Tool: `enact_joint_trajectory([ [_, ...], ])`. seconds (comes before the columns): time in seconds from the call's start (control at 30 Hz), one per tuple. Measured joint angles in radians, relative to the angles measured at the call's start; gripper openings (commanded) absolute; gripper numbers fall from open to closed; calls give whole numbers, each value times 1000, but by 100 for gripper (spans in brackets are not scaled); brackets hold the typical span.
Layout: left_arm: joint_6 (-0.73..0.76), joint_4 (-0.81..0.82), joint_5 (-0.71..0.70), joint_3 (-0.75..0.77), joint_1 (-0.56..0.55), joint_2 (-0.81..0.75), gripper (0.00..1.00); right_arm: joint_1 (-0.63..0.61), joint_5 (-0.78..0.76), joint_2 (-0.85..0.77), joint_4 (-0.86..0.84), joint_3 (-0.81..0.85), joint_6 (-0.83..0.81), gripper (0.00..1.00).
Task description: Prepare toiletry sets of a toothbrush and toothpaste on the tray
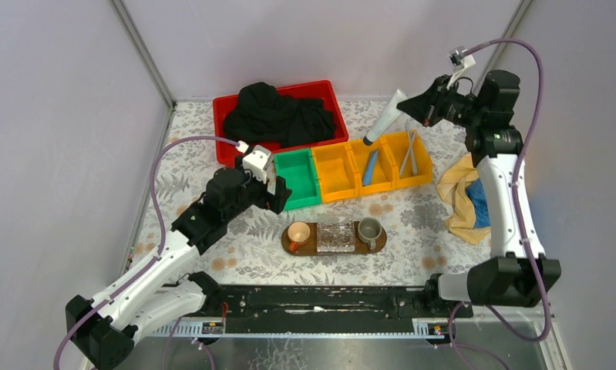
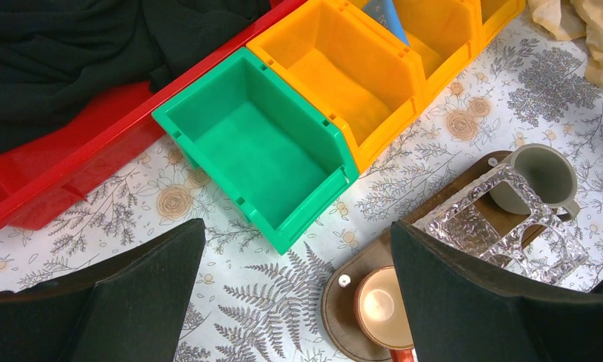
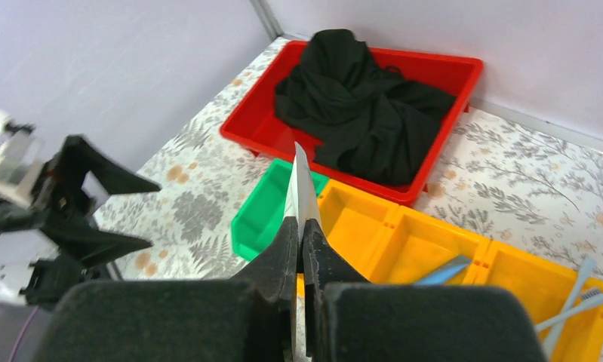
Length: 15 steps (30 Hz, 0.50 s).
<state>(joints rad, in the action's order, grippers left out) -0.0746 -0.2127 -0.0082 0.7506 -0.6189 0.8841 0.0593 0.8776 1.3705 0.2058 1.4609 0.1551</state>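
Note:
My right gripper (image 1: 414,108) hangs high above the yellow bins, shut on the wide end of the silvery-white toothpaste tube (image 1: 385,119). In the right wrist view the tube (image 3: 301,185) sticks out edge-on from between the closed fingers (image 3: 283,249). A blue toothpaste tube (image 1: 371,166) lies in the middle yellow bin. Two toothbrushes (image 1: 409,154) lie in the right yellow bin. The dark wooden tray (image 1: 314,248) sits near the table's front. My left gripper (image 2: 298,249) is open and holds nothing, hovering left of the tray (image 2: 343,302) and just in front of the green bin (image 2: 260,143).
The tray carries an orange cup (image 1: 298,233), a clear ribbed box (image 1: 336,236) and a grey cup (image 1: 370,229). A red bin (image 1: 226,146) with black cloth (image 1: 277,114) stands at the back. A yellow and blue cloth (image 1: 466,196) lies at the right.

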Motion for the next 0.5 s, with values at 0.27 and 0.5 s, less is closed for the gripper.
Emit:
enact_joint_trajectory([
  [0.27,0,0,-11,0,0,-4,100,-39,139,-182,63,-78,-104,0],
  [0.5,4,0,-26,0,0,-5,100,-139,244,-259,87,-188,-237,0],
])
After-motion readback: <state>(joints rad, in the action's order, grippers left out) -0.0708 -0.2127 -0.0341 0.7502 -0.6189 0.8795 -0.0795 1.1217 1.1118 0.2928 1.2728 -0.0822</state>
